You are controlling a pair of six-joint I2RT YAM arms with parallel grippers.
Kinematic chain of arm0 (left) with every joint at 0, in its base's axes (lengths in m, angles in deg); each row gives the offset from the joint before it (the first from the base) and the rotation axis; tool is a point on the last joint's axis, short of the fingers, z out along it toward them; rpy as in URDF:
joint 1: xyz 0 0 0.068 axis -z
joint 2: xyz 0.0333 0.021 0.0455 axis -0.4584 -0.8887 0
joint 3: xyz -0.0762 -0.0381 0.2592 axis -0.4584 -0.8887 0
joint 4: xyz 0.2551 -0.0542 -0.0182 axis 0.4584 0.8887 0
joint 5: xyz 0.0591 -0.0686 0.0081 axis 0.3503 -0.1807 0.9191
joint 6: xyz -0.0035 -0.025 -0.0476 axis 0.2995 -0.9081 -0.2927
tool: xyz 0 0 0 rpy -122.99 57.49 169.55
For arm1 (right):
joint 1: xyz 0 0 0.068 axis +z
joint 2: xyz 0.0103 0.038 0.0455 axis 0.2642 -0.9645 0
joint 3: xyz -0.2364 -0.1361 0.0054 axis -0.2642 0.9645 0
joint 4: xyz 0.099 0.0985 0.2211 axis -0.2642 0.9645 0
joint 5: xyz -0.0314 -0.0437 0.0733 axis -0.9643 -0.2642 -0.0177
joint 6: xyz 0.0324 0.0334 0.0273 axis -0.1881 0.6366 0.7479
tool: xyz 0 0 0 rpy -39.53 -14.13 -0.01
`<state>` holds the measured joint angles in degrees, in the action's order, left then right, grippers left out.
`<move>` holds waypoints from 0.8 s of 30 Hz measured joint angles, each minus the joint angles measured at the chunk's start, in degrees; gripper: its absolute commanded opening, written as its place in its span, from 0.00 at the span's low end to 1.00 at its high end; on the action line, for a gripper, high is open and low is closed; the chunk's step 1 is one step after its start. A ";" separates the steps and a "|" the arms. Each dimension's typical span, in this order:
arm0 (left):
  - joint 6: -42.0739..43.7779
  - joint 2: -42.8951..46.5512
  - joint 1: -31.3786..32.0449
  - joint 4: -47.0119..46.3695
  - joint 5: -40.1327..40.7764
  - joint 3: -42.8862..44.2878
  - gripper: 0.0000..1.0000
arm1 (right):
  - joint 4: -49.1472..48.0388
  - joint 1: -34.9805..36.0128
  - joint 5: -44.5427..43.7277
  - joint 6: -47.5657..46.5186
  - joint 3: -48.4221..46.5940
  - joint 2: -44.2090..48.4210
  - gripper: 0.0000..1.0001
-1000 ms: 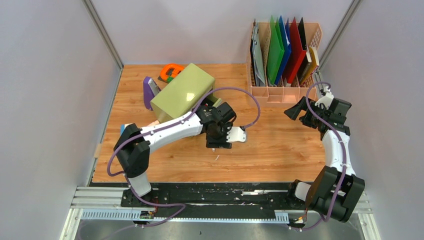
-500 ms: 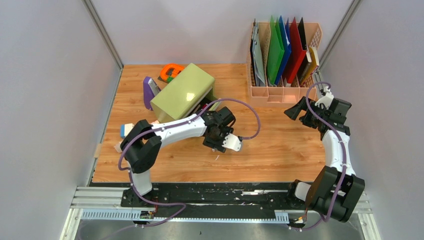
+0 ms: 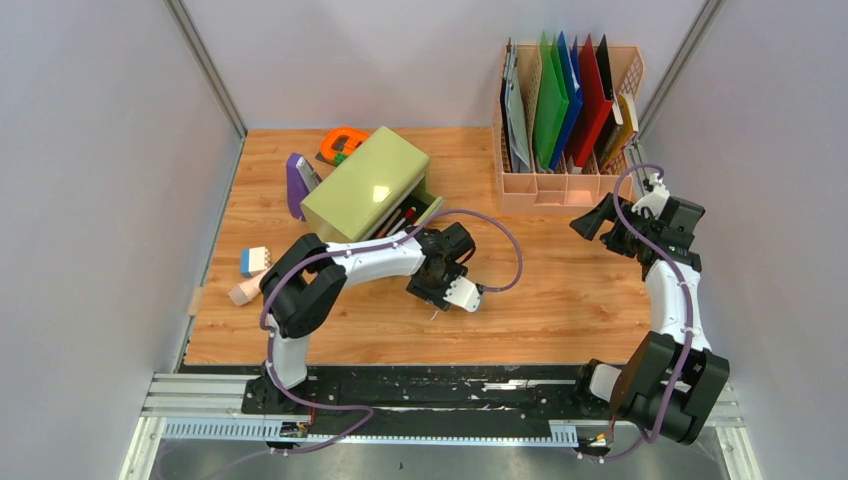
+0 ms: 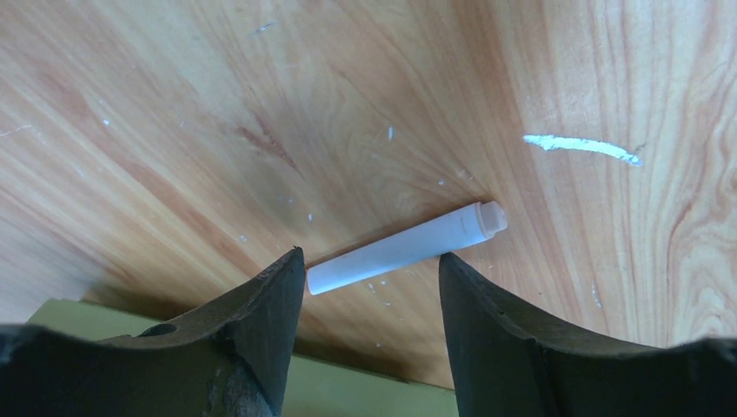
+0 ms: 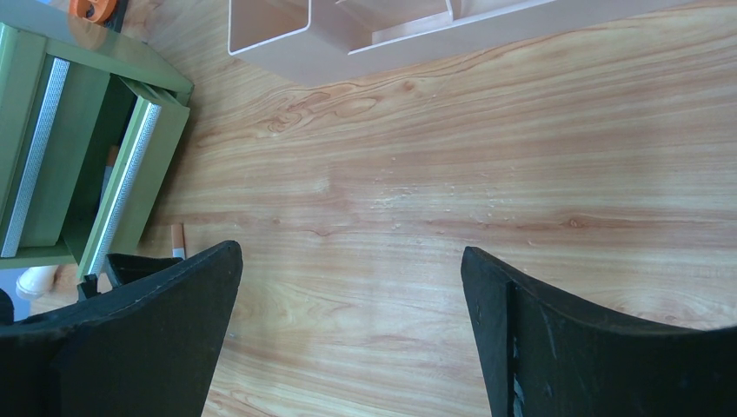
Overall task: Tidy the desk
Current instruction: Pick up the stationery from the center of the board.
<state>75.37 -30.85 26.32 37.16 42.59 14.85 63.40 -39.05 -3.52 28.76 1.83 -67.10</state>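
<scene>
While the right hand [image 5: 349,261] gapes wide, the open left hand [image 4: 369,265] hovers over a white stick [image 4: 404,248].

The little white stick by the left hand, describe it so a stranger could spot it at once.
Find the olive-green drawer chest on the desk, then move toward the near edge to the left hand. Just beyond its open fingers a short white stick lies flat on the wood, thicker than the white streak near it.
</scene>
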 measured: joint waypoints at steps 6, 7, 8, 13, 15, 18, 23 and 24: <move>-0.37 -1.27 0.15 0.37 -0.11 0.09 0.45 | 0.00 0.00 0.00 0.00 0.00 0.00 1.00; -0.63 -1.38 0.20 0.57 -0.24 0.15 0.41 | 0.00 0.00 0.00 0.00 0.00 0.00 1.00; -1.07 -1.49 0.24 0.72 -0.26 0.22 0.39 | 0.00 0.00 0.00 0.00 0.00 0.00 1.00; -4.35 -1.62 0.24 0.98 -0.74 0.26 0.28 | 0.00 -0.09 0.02 0.00 0.00 0.00 1.00; -6.80 -1.62 0.24 0.76 -1.25 0.26 0.22 | 0.00 -0.09 0.00 0.00 0.00 0.00 1.00; -10.95 -1.62 0.20 0.09 -2.19 0.37 0.15 | -0.02 -0.09 0.02 0.00 0.00 0.00 1.00; -18.60 -1.62 0.20 -0.66 -5.75 1.46 0.00 | 0.00 -0.09 0.02 0.00 0.04 0.00 1.00; -20.13 -1.62 0.22 -0.37 -6.38 1.95 0.00 | 0.00 -0.11 0.00 0.00 0.04 0.00 1.00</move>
<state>55.24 -32.47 26.54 36.79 36.20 16.79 63.40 -39.16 -3.52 28.76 1.87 -67.10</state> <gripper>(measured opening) 0.150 0.996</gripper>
